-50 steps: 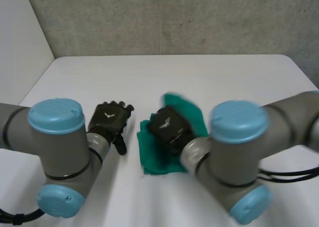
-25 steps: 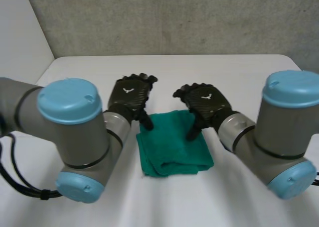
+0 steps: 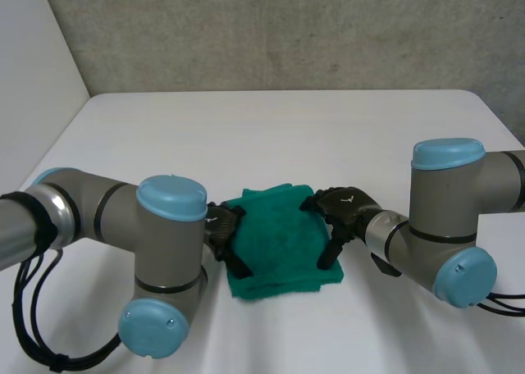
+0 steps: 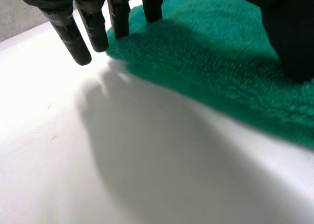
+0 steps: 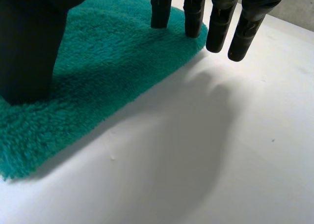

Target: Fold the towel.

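Observation:
A green towel (image 3: 276, 241) lies folded into a small block on the white table (image 3: 271, 136), between my two hands. My left hand (image 3: 225, 234) rests at the towel's left edge, open, its straight fingers (image 4: 117, 15) reaching over the edge of the towel (image 4: 221, 62) and its thumb (image 4: 289, 32) pressing down on the cloth. My right hand (image 3: 341, 215) is at the towel's right edge, open as well; its fingers (image 5: 196, 13) hang over a corner of the towel (image 5: 103, 71) while the thumb (image 5: 29, 47) stands on the cloth.
Bare white table (image 5: 206, 150) lies beyond both hands. A grey wall (image 3: 287, 29) rises behind the table's far edge. My two arms, with their light-blue caps (image 3: 172, 198) (image 3: 447, 152), flank the towel low over the near part of the table.
Both hands have come down and toward the near edge, from above the towel's far end to its left and right sides. The right hand, earlier curled over the towel, now has straight fingers.

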`<state>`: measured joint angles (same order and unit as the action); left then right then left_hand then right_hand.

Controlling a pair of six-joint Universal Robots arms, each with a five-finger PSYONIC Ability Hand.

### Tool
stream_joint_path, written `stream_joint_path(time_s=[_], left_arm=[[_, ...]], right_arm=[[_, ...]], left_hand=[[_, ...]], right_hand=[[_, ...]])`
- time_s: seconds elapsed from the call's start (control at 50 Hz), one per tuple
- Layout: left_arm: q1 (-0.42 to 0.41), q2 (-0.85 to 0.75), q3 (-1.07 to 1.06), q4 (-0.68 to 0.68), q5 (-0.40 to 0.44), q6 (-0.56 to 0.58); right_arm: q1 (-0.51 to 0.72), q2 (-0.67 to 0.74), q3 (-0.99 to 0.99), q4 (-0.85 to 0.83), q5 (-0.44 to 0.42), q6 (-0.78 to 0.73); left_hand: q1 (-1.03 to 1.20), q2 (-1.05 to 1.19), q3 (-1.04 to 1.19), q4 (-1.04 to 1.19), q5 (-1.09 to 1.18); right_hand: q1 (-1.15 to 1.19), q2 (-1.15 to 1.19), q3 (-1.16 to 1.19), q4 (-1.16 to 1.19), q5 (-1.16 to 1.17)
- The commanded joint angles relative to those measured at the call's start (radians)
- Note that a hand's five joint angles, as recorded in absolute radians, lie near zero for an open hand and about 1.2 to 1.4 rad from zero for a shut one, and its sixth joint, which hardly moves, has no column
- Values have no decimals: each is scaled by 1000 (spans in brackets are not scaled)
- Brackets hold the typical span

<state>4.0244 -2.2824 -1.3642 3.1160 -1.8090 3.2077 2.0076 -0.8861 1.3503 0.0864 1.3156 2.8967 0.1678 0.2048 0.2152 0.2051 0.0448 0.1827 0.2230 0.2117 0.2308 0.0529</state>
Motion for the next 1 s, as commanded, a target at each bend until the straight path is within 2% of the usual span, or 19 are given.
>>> stream_joint_path(time_s=[0.02,0.08,0.1,0.16,0.24,0.26,0.36,0.52,0.58,0.86,1.0], left_arm=[[-2,69,-24,3,11,29],[-7,106,-19,6,13,29],[-10,121,-16,6,13,29],[-5,210,5,6,13,29],[22,317,40,1,10,24],[31,337,46,-1,10,23],[152,482,79,-66,19,18],[284,606,88,-195,131,-23],[304,623,74,-208,152,-51],[294,626,27,-198,162,-80],[288,649,-13,-125,149,-77]], right_arm=[[0,-13,0,0,7,-30],[-1,-37,-2,-4,19,-30],[-6,-113,-3,-16,60,-25],[-7,-184,-8,-51,112,-19],[-13,-324,-10,-114,230,18],[-17,-374,-11,-125,272,31],[-79,-473,-23,-129,336,38],[-122,-556,-28,-62,338,32],[-124,-565,-30,-34,337,33],[-109,-599,16,-31,332,27],[-102,-602,38,-56,335,25]], left_hand=[[8,-29,-40,-30,-44],[10,-26,-37,-27,-41],[8,-29,-40,-30,-44],[8,-29,-40,-30,-44],[8,-29,-40,-30,-44],[8,-29,-40,-30,-44],[8,-29,-40,-30,-44],[8,-29,-40,-30,-44],[8,-29,-40,-30,-44],[8,-29,-40,-30,-44],[8,-29,-40,-30,-44]], right_hand=[[-8,-48,-37,-56,-53],[-8,-48,-37,-56,-53],[-8,-48,-37,-56,-53],[-8,-48,-37,-56,-53],[-8,-48,-37,-56,-53],[-8,-48,-37,-56,-53],[-8,-48,-37,-56,-53],[-8,-48,-37,-56,-53],[-8,-48,-37,-56,-53],[-8,-48,-37,-56,-53],[-8,-48,-37,-56,-53]])
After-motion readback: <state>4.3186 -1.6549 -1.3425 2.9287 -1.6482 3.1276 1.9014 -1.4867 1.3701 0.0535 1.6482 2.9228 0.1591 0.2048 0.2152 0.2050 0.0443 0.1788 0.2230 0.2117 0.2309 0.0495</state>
